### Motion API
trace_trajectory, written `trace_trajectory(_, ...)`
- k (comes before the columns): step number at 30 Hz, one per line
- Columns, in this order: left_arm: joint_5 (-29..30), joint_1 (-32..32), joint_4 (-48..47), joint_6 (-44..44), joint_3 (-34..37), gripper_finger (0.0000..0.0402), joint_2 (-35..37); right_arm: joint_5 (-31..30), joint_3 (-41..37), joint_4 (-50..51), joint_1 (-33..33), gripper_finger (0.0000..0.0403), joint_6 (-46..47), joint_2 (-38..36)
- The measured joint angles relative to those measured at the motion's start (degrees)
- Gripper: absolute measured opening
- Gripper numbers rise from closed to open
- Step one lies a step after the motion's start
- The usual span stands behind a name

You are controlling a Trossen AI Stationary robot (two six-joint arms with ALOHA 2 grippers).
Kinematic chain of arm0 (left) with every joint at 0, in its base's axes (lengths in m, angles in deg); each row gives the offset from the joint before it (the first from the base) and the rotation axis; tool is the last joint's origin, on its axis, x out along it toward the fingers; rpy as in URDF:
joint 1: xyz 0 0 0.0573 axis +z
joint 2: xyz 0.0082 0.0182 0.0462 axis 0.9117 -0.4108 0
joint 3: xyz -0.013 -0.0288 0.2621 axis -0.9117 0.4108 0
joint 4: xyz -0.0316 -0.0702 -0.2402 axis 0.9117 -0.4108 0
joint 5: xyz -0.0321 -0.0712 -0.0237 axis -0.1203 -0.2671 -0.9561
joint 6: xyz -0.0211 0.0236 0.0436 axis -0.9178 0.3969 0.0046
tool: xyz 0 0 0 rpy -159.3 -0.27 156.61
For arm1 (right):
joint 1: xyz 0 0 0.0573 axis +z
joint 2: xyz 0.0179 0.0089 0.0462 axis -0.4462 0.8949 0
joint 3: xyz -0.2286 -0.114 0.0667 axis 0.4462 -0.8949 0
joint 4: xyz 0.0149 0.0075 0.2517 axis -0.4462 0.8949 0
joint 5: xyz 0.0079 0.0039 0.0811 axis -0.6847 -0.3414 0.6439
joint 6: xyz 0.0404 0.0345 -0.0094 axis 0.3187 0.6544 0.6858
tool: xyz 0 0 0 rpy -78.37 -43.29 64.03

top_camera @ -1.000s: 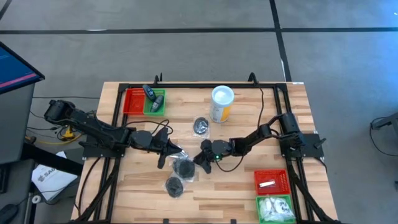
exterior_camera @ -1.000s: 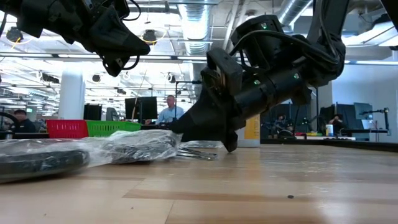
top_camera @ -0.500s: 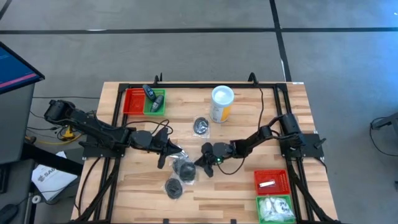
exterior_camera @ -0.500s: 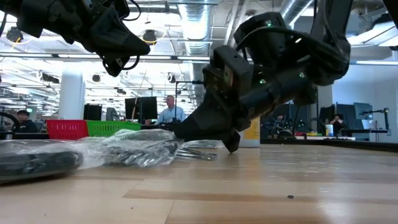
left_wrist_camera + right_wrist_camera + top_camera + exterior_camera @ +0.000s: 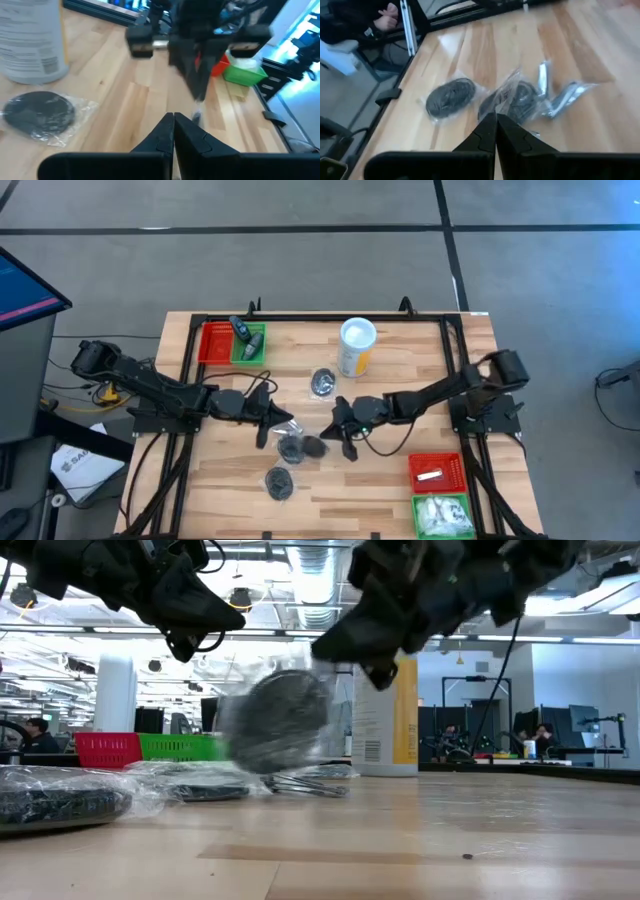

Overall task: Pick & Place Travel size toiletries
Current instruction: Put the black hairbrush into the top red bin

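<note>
While our left gripper [image 5: 268, 420] waits closed mid-table, our right gripper [image 5: 345, 430], jaws pinched on its wrap, has now lifted a wrapped puck [image 5: 277, 722], starting its carry.

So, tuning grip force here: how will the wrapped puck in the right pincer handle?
The wrapped puck hangs tilted below the right pincer, apparently gripped by its clear wrap, so it will probably swing. The crinkled film looks floppy and possibly slippery; it might slide out.

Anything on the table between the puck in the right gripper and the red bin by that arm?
Nothing visible: bare wood lies between the wrapped puck, hanging from the right gripper, and the red bin.
</note>
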Motion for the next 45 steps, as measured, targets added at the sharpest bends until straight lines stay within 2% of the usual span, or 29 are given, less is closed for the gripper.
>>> trace_trajectory(10,8.39,0.21,3.63,4.26,0.0,0.0003,0.0,-1.74,0.04,13.82,-1.81,0.0,-6.94,-11.46)
trace_trajectory(18,8.87,5.18,8.8,11.56,-0.04,0.0003,0.02,-1.74,0.04,18.62,-4.68,0.0,-8.33,-15.17)
trace_trajectory(25,2.48,11.49,9.04,13.29,-0.04,0.0011,0.02,-1.72,0.14,18.55,-4.54,0.0,-8.69,-16.62)
trace_trajectory(34,-11.89,15.23,12.62,11.07,-0.02,0.0083,0.02,-1.72,2.71,20.41,-4.47,0.0,-13.84,-18.67)
trace_trajectory(45,-14.67,15.19,16.05,6.7,-0.02,0.0162,0.02,-1.72,10.5,27.5,-4.45,0.0,-19.65,-18.74)
